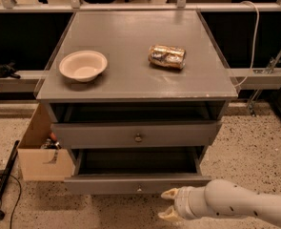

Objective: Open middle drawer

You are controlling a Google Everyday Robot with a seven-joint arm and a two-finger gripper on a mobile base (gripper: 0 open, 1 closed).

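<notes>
The middle drawer (106, 184) is the wide grey one with a low front panel and a small round knob (139, 189). It stands pulled out from the grey cabinet, and its plain dark inside (137, 161) shows. My gripper (168, 204) is at the bottom of the view, just below and right of the knob. Its cream fingertips (169, 193) are apart and hold nothing. The upper fingertip is close under the drawer front's lower edge; I cannot tell if it touches.
Above it, a taller-fronted drawer (97, 134) with a bigger knob is pulled out a little. On the cabinet top (130, 32) are a cream bowl (83, 66) and a crumpled shiny can (166, 56). A cardboard box (40, 161) and a black pole (4, 180) stand at the left.
</notes>
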